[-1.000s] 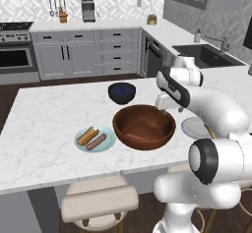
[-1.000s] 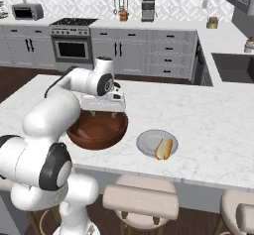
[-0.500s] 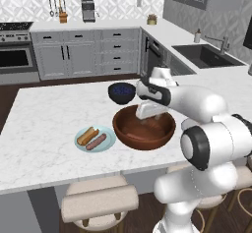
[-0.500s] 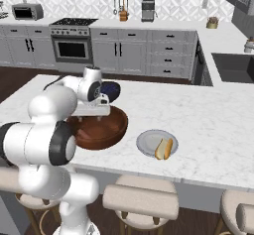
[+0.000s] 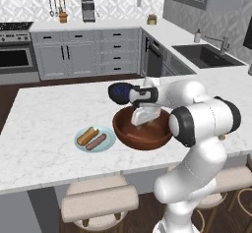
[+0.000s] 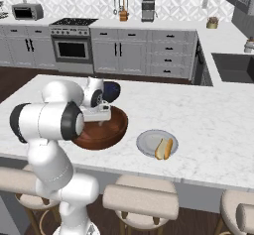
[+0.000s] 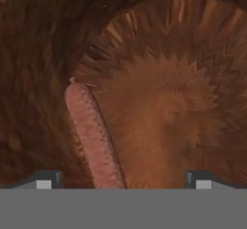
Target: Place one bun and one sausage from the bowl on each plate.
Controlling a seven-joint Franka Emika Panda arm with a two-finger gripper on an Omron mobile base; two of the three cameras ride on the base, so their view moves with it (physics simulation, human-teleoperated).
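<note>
Swinging across from the far side of the bench, the arm has brought its gripper down into the wooden bowl, jaws spread wide and holding nothing. One sausage lies on the bowl's floor between the open fingertips, nearer the left one in the hand view. The pale blue plate carries what looks like a bun and a sausage, the grey one just a bun, so the job appears not yet finished; if this sausage is wanted, the next move is likely to centre over it, lower and close. The white marble bench also holds a small dark blue bowl just behind. Grey cabinets and a stove line the kitchen beyond.
</note>
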